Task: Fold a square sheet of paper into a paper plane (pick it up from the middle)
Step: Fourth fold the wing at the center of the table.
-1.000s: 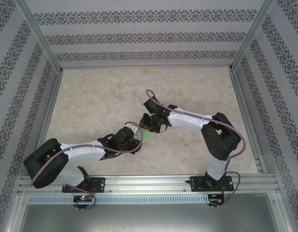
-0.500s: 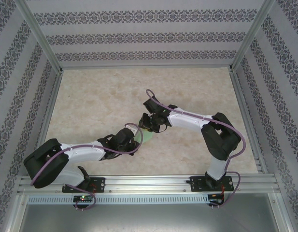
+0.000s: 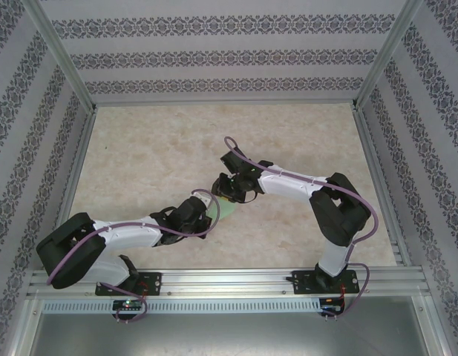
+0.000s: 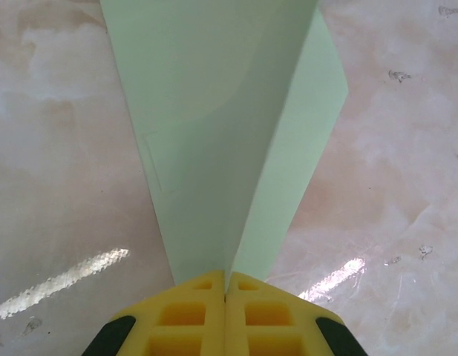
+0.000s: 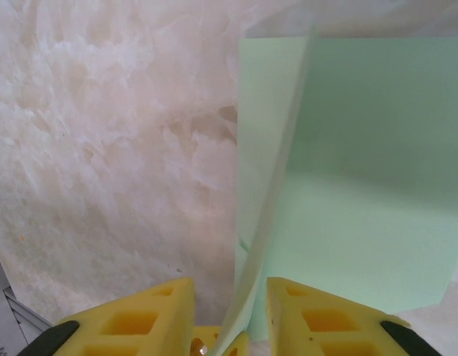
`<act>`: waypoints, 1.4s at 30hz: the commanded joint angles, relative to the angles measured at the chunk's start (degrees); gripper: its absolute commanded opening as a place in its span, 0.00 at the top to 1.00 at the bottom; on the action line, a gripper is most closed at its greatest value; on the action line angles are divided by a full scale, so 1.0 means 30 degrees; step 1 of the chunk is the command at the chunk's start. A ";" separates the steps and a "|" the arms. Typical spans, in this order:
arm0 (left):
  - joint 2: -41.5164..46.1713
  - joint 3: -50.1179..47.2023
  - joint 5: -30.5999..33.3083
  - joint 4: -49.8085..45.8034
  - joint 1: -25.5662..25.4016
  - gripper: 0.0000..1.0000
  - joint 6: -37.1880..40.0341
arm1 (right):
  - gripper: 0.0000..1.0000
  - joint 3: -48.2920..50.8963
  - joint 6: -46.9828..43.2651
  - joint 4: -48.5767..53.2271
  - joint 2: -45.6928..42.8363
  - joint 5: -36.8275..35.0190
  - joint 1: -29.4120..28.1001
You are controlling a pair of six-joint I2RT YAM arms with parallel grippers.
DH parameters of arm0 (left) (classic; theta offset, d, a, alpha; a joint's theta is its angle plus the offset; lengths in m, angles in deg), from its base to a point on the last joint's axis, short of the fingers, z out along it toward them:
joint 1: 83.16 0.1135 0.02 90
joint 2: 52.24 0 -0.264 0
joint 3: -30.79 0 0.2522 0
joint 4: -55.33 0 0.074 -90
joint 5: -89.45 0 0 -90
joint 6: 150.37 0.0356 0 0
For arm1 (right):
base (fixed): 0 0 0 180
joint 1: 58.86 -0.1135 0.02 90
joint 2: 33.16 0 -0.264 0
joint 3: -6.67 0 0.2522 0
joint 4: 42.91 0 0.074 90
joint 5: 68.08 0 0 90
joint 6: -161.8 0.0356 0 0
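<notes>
**Crease pinched by left, right standing loose around a flap**

Location: the paper plane (image 4: 214, 126) is near the middle of the table (image 3: 139, 148), a little toward the near edge, between the two wrists. In the top view it shows as a small pale green wedge. Much of it lies under the arms.

Left gripper (image 4: 226, 285): yellow fingers are pressed flat together with no gap, and the narrow end of the paper is clamped between them. From that pinch the paper fans out in two panels that meet at a sharp centre crease. The right-hand panel is the narrower one and has an angled outer corner.

Right gripper (image 5: 230, 293): the fingers are apart at a modest gap. One upright layer of the paper passes between them without being squeezed. A broad flat panel lies beyond and to the right of it. I cannot tell whether the layer touches either pad.

Step in hand, as I judge it: a late fold. The left gripper anchors the crease line at the pointed end while the right is placed to work a wing or flap. The body is already narrow and creased, so most of the folding appears done.

Next move calls for:
- The right gripper to close on the upright layer, or to slide along it and press the fold down.
- The left pinch to hold firm so the crease does not wander.
- A slow pull, because thin paper may tear or buckle if the two arms pull against each other.
</notes>
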 commanded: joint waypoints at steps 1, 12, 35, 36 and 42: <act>-0.0461 -0.0150 -0.1136 0.1128 0.0297 1.00 -0.0073 | 0.59 0.0463 -0.1011 -0.0116 -0.1492 -0.0356 0.0434; -0.3034 0.0477 -0.5281 0.3804 0.1726 1.00 -0.0895 | 0.65 0.5561 -0.1883 -0.3091 -0.5623 0.1055 0.1905; -0.4491 0.0234 -0.7808 0.5499 0.3205 1.00 -0.3299 | 0.92 0.3090 -0.1956 -0.4462 -0.0770 0.0974 0.0753; -0.4561 0.0188 -0.8084 0.5630 0.3350 1.00 -0.3429 | 0.92 0.2900 -0.2052 -0.4337 -0.0608 0.1091 0.0803; -0.4639 0.0006 -0.8519 0.5805 0.3807 0.96 -0.3678 | 0.91 0.2690 -0.2204 -0.4157 -0.0150 0.1248 0.0863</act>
